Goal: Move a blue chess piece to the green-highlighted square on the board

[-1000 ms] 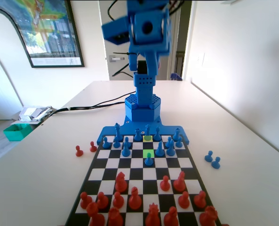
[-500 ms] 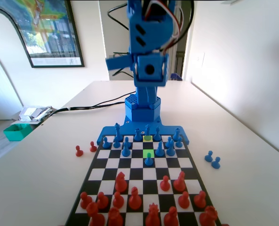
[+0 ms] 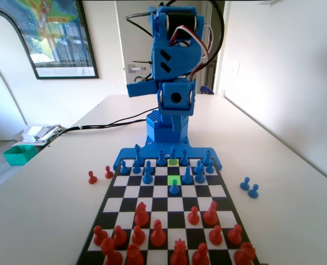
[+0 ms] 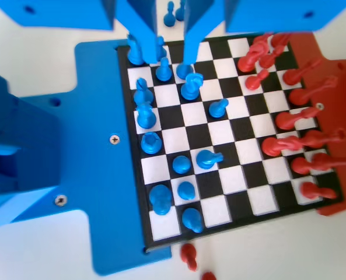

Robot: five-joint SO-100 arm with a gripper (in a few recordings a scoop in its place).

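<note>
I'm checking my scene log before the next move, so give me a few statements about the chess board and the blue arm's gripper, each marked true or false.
1. The blue two-finger gripper grips a blue plastic chessman. False: its jaws stand apart with nothing between them.
2. Two small blue plastic pieces stand on the white table, off the black-and-white chequered board, at the right in the fixed view. True.
3. Two small red plastic pieces stand off the board at the left in the fixed view. True.
4. Red chessmen stand at the board's end nearest the blue arm. False: blue chessmen stand there.
</note>
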